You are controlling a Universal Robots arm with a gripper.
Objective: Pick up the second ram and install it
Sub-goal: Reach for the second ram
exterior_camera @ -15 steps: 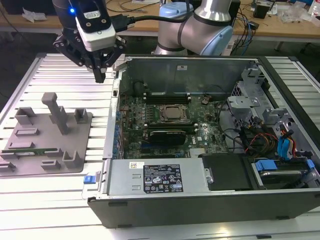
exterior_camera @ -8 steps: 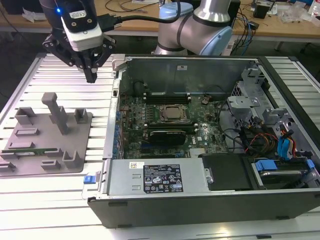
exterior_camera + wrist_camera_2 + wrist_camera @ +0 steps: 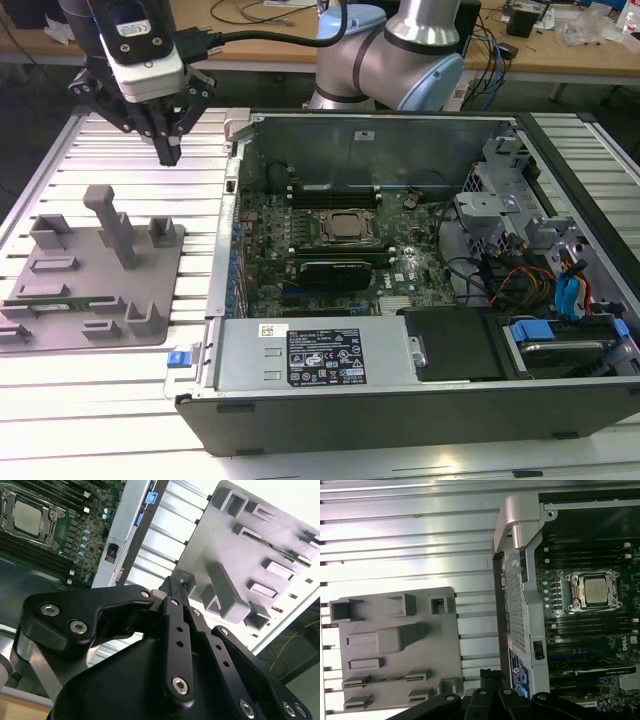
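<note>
- The second ram point(image 3: 48, 297) stands on its long edge in the low slots along the near edge of a grey fixture plate point(image 3: 80, 280), towards the exterior view's left; in the first wrist view it is a thin strip point(image 3: 385, 678) between two slotted blocks.
- The plate rests on a pale, slatted metal bench point(image 3: 110, 400), just beside an open computer case point(image 3: 400, 400) on the exterior view's right.
- Inside the case, the motherboard's processor socket point(image 3: 348, 228) is in plain sight.
- At the far side of the room a wooden desk point(image 3: 560, 55) carries cables and oddments.
- The silver arm point(image 3: 400, 50) reaches over from behind the case.
- The hand point(image 3: 170, 150) points straight down above the plate's far edge, well apart from the ram, fingers pinched together on nothing.
</note>
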